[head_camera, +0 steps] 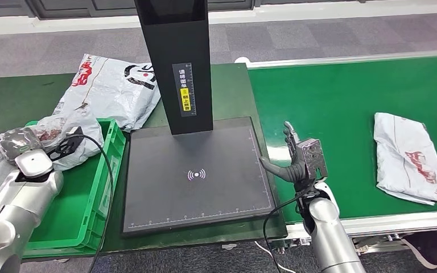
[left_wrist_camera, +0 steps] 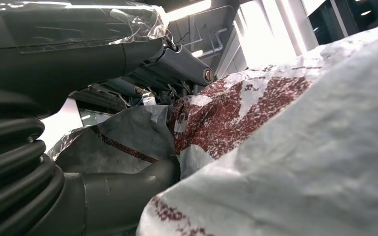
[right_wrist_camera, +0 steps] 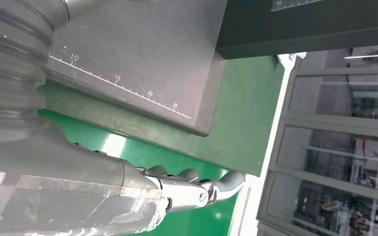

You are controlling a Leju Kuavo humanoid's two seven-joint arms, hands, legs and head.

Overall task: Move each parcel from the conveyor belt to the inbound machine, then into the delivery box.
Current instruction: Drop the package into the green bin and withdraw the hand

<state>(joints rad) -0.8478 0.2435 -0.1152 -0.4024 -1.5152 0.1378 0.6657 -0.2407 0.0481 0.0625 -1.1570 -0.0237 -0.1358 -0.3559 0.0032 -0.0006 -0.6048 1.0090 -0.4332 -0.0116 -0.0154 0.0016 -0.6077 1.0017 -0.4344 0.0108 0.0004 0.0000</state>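
The belt (head_camera: 341, 108) carries the next parcel (head_camera: 411, 158) well to the right, lying flat, ready to be taken; the scanner (head_camera: 196, 176) sits bare between belt and box (head_camera: 99, 193), as the halfway stop; the left hand (head_camera: 62, 147) is at a bag (head_camera: 51, 133) over the box, its fingers on it, apparently gripping; the right hand (head_camera: 297, 162) hangs empty, fingers spread, at the belt's left edge.

**Parcel-sorting station, by every sign**

We're looking at a logistics workspace: a green conveyor belt (head_camera: 341, 114) carrying bagged parcels (head_camera: 409, 156), a black scanning platform (head_camera: 196, 176) with ruler marks and a wireless symbol, a green plastic crate (head_camera: 99, 187) alongside. Grey carpet tiles (head_camera: 296, 37) underfoot, and glass partitions (right_wrist_camera: 334, 142) suggesting an indoor test hall.
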